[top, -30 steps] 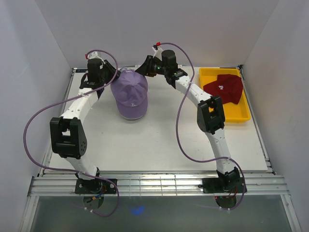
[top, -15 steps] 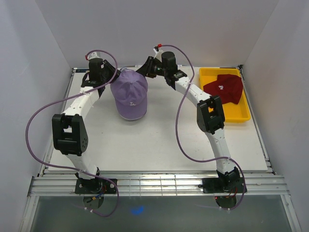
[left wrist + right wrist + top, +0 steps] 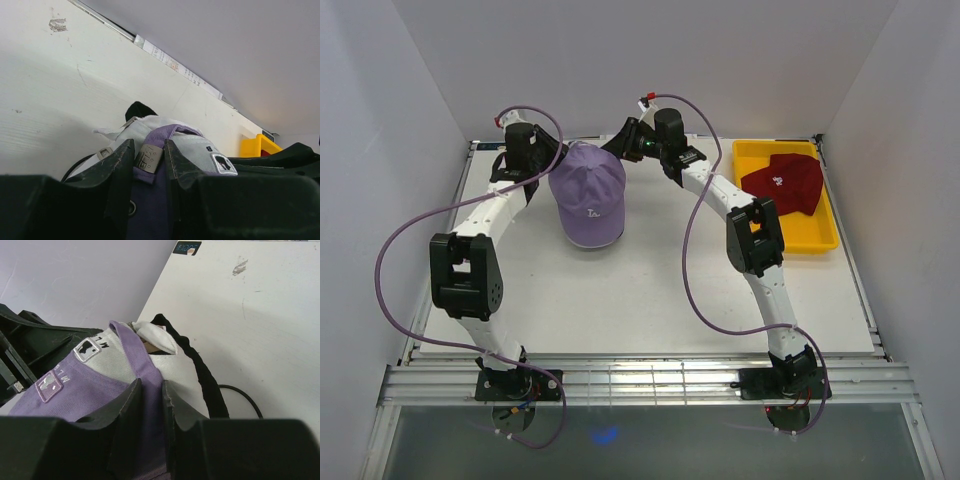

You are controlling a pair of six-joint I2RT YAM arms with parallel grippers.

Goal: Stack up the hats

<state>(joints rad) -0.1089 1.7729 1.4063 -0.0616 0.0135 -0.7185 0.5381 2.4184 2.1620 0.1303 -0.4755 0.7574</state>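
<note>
Little has been moved since a second ago: the left arm's elbow has been pushed slightly toward 12 o'clock and its wrist nudged nearer, while the right gripper's jaws have been narrowed. The lavender cap [image 3: 588, 190] has been left where it was.

From the left, the left gripper [image 3: 149, 150] is seen clamped on the lavender cap's rear strap, with a dull metal buckle [image 3: 148, 159] pinched between the black, scuffed fingers [image 3: 120, 165]. The cap, a smooth, domed twill crown with a curved brim pointing toward 6 o'clock, is held at about 11 o'clock from the centre of the white table [image 3: 650, 290]. Beneath it, the woven fabric of a white cap [image 3: 170, 367] with stitched patches is glimpsed, along with the rim of a black cap [image 3: 202, 375].

At the lavender cap's 1 o'clock edge, the right gripper [image 3: 151, 385] is closed on a band of lavender fabric.

Farther right, at 2 o'clock, a dark red cap [image 3: 785, 182] is seen lying in a yellow tray [image 3: 820, 240] – glossy, rectangular, shallow-walled.
</note>
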